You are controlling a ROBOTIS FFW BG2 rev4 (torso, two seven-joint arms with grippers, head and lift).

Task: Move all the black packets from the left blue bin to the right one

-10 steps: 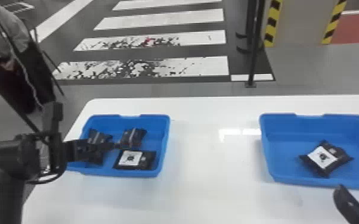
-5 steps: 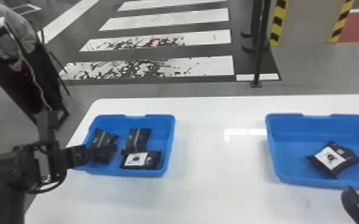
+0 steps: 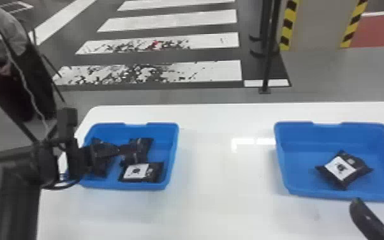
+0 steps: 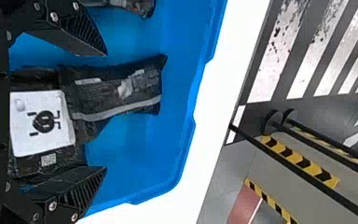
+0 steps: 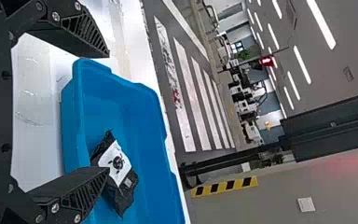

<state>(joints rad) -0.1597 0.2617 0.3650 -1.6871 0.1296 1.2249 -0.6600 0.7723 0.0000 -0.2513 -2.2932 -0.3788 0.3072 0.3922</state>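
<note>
Left hand [image 4: 106,111] gaped above labelled packet [image 4: 44,121] and adjoining packet [image 4: 116,93], seemingly overlapped; a good grasp wanted centring on one.

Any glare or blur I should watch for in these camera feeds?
Head view: a bright reflection on the white table between the bins, and soft, smeared detail on the dark left gripper; left wrist view: table washed out to plain white beside the blue bin; right wrist view: bright ceiling lights, glossy streaks on the table.
</note>
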